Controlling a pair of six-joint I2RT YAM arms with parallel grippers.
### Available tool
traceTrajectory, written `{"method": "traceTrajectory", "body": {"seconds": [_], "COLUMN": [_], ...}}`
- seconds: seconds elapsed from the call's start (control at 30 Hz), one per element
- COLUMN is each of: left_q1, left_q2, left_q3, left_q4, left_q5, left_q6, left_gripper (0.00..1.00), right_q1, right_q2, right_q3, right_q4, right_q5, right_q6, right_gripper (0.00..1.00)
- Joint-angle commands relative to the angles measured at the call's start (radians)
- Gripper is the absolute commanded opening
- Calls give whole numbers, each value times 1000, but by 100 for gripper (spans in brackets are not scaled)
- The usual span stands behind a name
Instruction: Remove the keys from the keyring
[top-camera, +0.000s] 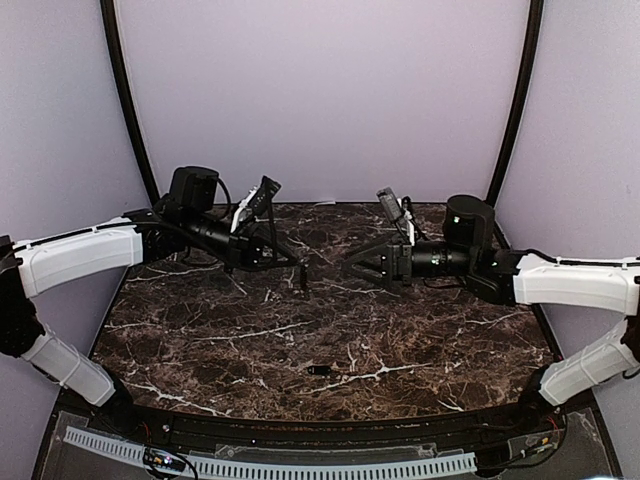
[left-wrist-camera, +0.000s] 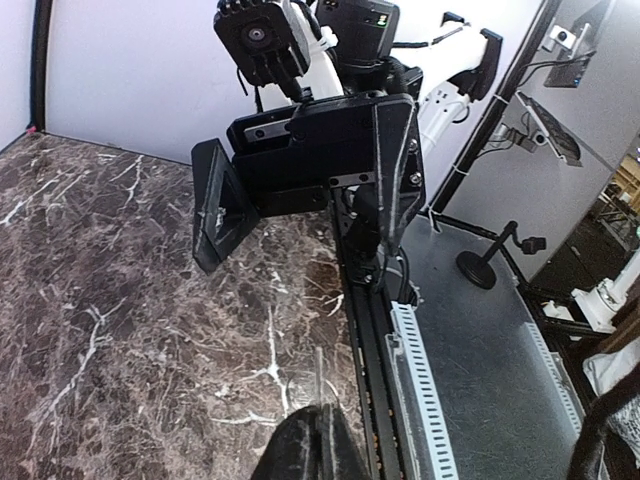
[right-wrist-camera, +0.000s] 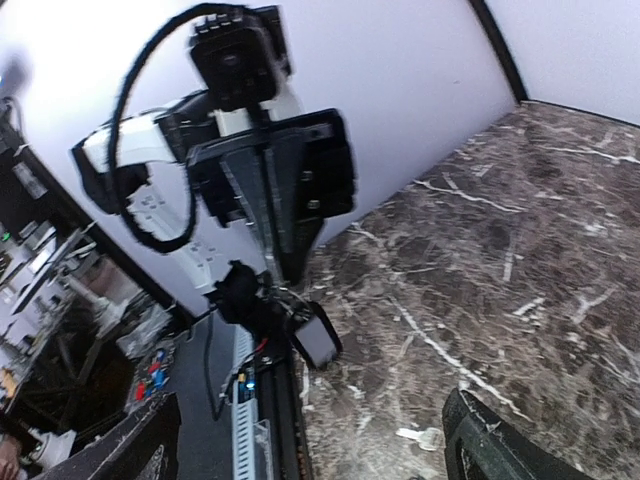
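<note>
Nearest, along the front edge of the dark veined marble table (top-camera: 200, 340), a white slotted cable duct (top-camera: 270, 466). A little way in from that edge, about midway across, a single key (top-camera: 319, 370): tiny, dark, oblong, with a pale glint, flat on the stone, well apart from both grippers. Possibly the same key as a small pale fleck low in the right wrist view, on the marble between that camera's own fingers (right-wrist-camera: 485, 450). Farther back, over the middle of the table, both grippers facing each other, near but not touching. On the left, the left gripper (top-camera: 301, 268), tilted down toward the stone, jaws pressed together; in its wrist view, a thin silvery strip (left-wrist-camera: 318, 372) poking out past the closed fingertips (left-wrist-camera: 300, 455), seemingly pinched there, too slight to tell as ring or key. On the right, the right gripper (top-camera: 356, 264), about level with the other, jaws spread wide, plain in the left wrist view as two dark pads (left-wrist-camera: 215, 215) set far apart. Behind each, a white-shelled arm bent back toward the table's near corners: left arm (top-camera: 80, 255), right arm (top-camera: 575, 285). Farthest of all, a pale lilac back wall (top-camera: 320, 100), framed by two black curved poles (top-camera: 125, 110).
</note>
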Motion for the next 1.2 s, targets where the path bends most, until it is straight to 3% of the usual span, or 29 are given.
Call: {"method": "traceTrajectory", "body": {"seconds": [0.0, 0.13, 0.5, 0.63, 0.87, 1.17], "left_q1": [-3, -12, -58, -65, -68, -71], "left_q2": [-22, -26, -32, -31, -37, -47], "left_q3": [-3, -44, -53, -51, -51, -50], "left_q4": [3, 39, 30, 24, 13, 5], "left_q5": [131, 193, 205, 202, 189, 174], "left_q6": [1, -27, -18, -15, -3, 8], "left_gripper": [0, 0, 0, 0, 0, 0], "right_q1": [2, 21, 67, 80, 108, 110], "right_q2": [41, 122, 285, 328, 345, 349], "right_q3": [-11, 33, 156, 175, 200, 180], "right_q4": [315, 413, 437, 497, 421, 480], "right_q5": [-323, -412, -480, -535, -561, -568], "right_q6": [94, 136, 103, 153, 111, 154], "right_gripper": [88, 85, 76, 61, 32, 13]}}
